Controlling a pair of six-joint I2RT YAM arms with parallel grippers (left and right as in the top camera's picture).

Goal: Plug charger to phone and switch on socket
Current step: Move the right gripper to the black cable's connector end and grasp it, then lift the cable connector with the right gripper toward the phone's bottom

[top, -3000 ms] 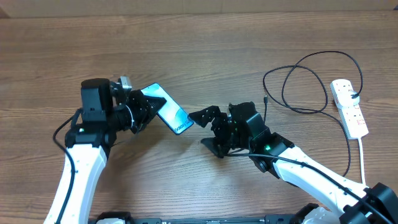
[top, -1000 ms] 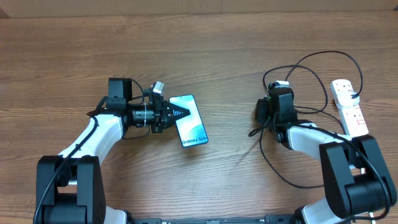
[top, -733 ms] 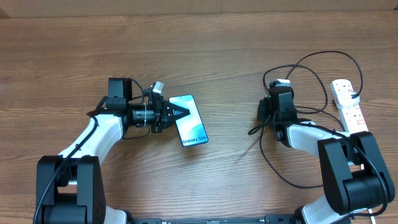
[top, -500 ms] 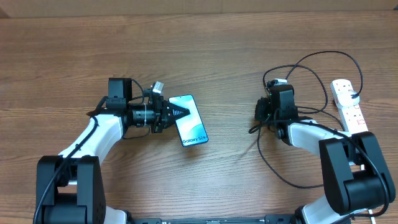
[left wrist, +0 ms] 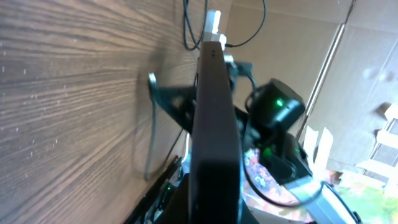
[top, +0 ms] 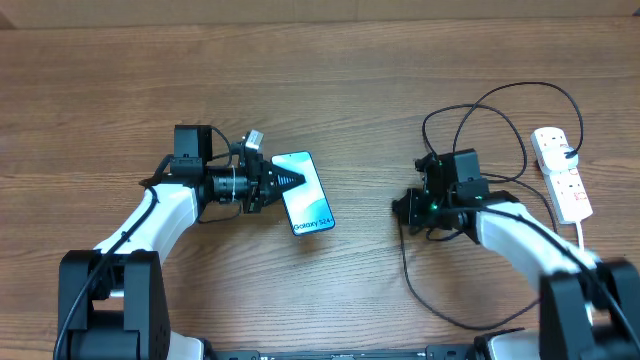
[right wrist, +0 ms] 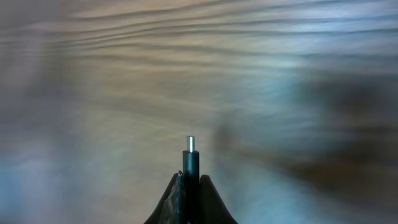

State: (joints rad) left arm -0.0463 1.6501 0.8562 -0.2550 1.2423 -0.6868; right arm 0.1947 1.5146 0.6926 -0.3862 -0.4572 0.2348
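My left tool [top: 288, 182] clamped the phone [top: 310, 202] by its left edge, left of centre. My right tool [top: 404, 209] pinched the charger [right wrist: 190, 155] tip, well apart from it. I feared its looped cable would drag and twist the tip, so it missed the port.

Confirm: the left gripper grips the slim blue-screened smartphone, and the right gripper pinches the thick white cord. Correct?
No. The right gripper pinches the thin black charger cable's plug tip instead, as the right wrist view shows. The left gripper does grip the smartphone.
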